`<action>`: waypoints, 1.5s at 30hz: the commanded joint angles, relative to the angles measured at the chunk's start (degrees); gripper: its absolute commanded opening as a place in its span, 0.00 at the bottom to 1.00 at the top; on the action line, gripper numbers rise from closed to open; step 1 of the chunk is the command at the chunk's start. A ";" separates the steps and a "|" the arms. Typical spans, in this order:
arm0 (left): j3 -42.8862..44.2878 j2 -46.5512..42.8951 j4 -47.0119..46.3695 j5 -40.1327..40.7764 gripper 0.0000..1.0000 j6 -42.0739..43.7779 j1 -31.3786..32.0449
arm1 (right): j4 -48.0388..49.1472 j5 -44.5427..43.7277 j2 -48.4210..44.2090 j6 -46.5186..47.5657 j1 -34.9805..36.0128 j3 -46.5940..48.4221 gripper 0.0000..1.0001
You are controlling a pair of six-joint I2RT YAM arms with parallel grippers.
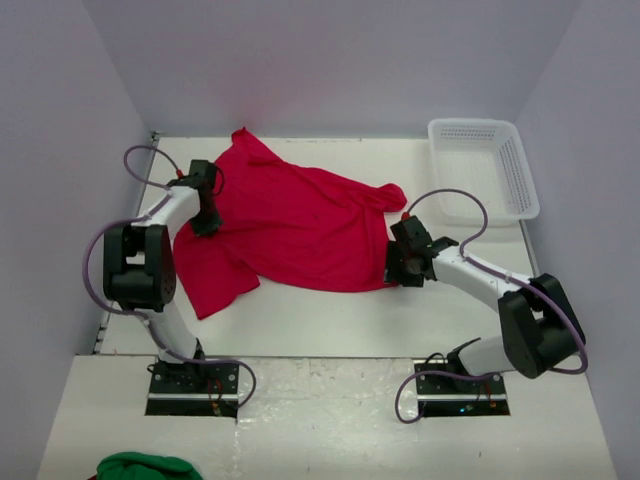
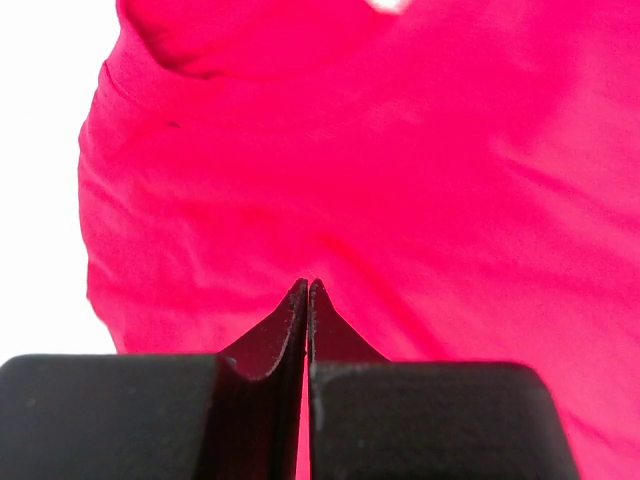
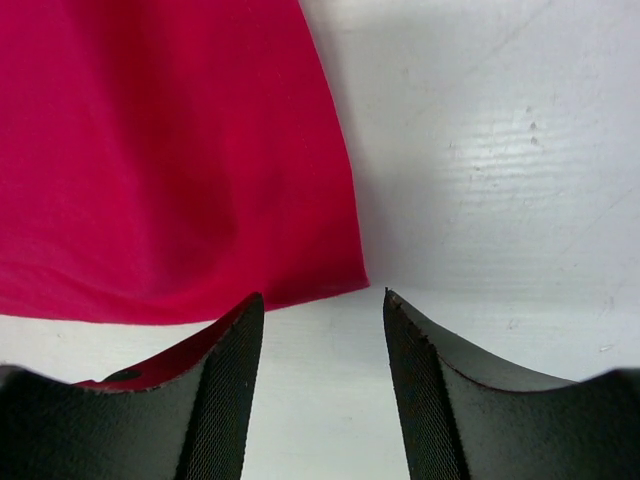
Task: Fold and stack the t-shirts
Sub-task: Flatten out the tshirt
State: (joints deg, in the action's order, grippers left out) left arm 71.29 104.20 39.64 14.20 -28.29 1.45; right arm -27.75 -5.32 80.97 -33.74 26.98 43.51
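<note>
On the worktop (image 1: 330, 310) the t-shirt (image 1: 300, 225) is lying rumpled; left jaws sitting closed, right jaws gaping: one-sided pulling risks bunching.

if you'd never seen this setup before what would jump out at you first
The bright red t-shirt, spread rumpled across the middle of the white table, grabs the eye first. Next come the two grippers flanking it: the left gripper shut at its left side, the right gripper open at its near right corner. A white mesh basket sits in the far right corner.
</note>
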 commanded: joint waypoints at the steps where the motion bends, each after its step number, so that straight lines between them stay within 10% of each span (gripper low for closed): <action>1: -0.80 -8.13 -0.44 4.42 0.00 0.96 4.16 | 2.61 1.02 -3.09 -3.61 -0.09 -1.58 0.53; 25: -4.66 -14.99 -0.44 3.56 0.00 1.22 9.97 | 2.87 2.51 5.42 -2.74 -0.18 3.87 0.44; 32: -7.12 -14.38 -1.67 3.91 0.00 0.87 11.11 | 2.35 0.58 6.05 -1.07 -0.09 7.29 0.01; 45: -9.41 -13.24 -3.43 4.00 0.00 0.69 13.57 | -5.91 -1.54 12.71 5.70 0.00 29.16 0.00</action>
State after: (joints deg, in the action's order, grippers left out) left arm 61.98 90.98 38.26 18.20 -27.88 14.24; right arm -31.03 -6.13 90.63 -30.63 26.94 66.89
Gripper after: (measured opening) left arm 0.002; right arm 0.007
